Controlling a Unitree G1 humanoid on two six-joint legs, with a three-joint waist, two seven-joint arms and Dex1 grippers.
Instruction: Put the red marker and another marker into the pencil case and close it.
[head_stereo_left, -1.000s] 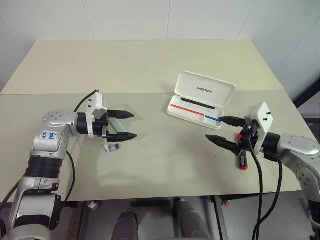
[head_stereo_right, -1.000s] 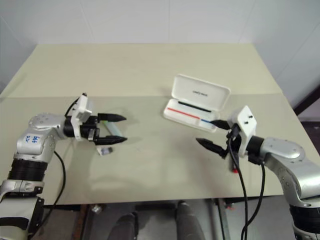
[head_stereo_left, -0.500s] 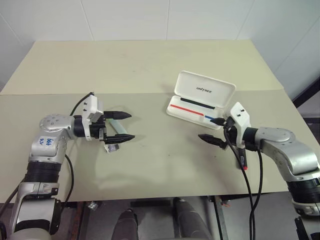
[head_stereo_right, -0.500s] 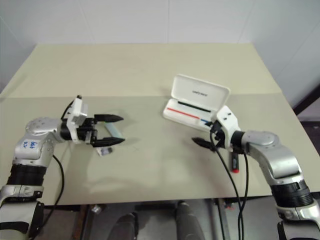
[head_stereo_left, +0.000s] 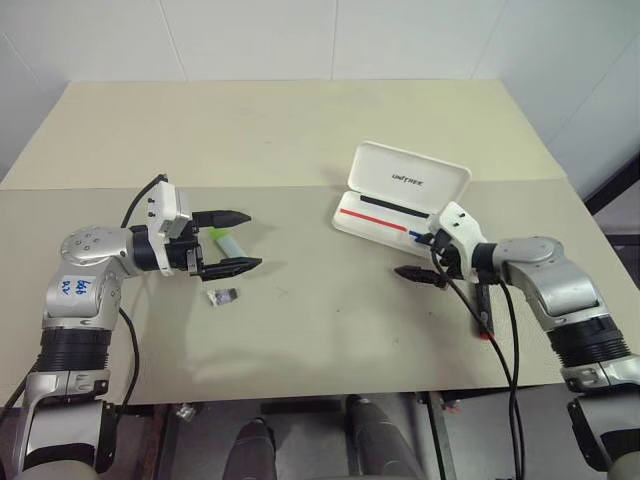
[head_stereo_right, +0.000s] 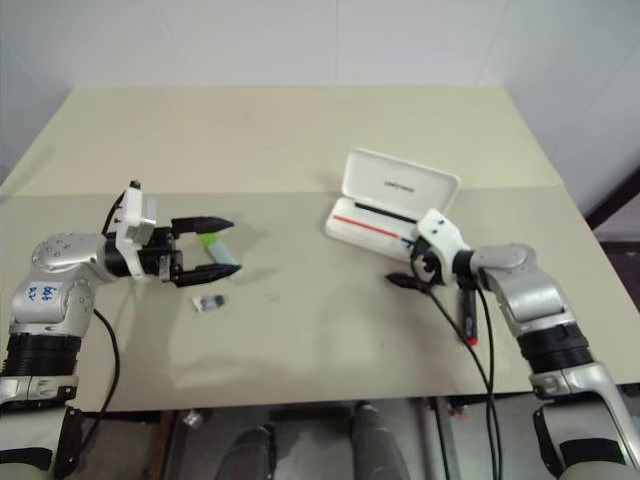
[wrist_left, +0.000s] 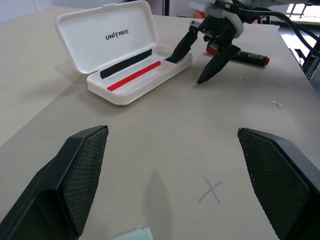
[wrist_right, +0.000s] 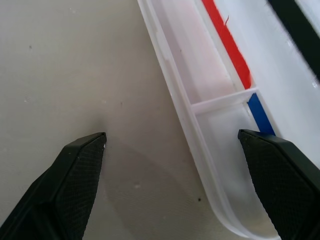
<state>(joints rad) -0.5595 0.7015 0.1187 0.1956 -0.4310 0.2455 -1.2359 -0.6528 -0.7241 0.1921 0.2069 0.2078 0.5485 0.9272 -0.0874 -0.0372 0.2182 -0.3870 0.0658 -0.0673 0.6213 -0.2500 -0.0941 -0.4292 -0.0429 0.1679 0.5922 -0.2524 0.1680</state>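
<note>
The white pencil case (head_stereo_left: 388, 218) lies open at the right middle of the table, lid (head_stereo_left: 414, 178) raised and lettered. My right gripper (head_stereo_left: 411, 256) stands open at the case's near right corner, one finger over the tray (wrist_right: 220, 125), the other over bare table. The red marker (head_stereo_left: 484, 308), black with red ends, lies on the table just to the right of that gripper, partly under the wrist. On the left, my left gripper (head_stereo_left: 251, 239) is open and level, and the green marker (head_stereo_left: 228, 241) lies on the table between its fingers.
A small dark-and-clear bit (head_stereo_left: 224, 296) lies on the table just in front of the left gripper. A pen cross (wrist_left: 212, 190) is drawn on the table's middle. The table's front edge runs close below both arms.
My right gripper has left its place over the red marker and moved leftward and down to the case's near right corner. The red marker stayed put. The left gripper drew slightly left.
</note>
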